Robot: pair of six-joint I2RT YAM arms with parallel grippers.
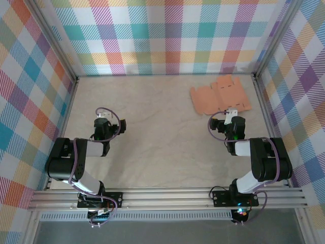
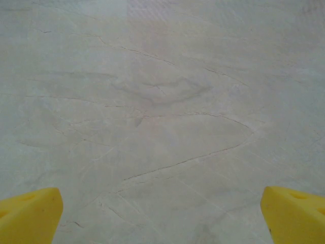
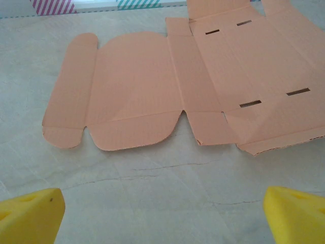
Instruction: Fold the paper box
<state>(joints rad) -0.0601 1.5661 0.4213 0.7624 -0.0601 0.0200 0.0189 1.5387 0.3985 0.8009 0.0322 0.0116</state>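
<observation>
Paper box (image 1: pixel 220 95) lies flat and unfolded, upper right of top view, just ahead of right gripper (image 3: pixel 162 216). It and left gripper (image 2: pixel 162 218) both gape wide, empty. Card looks thin, light, bendy, creases easily; I'd pinch an outer flap edge

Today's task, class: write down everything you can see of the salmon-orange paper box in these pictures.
The paper box is a flat, unfolded die-cut sheet of thin salmon-orange card. It has rounded flaps at one end, small tabs, faint crease lines and four narrow slots in its widest panel. It lies nearly flat on the pale, wrinkled table, towards the far right corner. As far as the views show, only the table touches it.
</observation>
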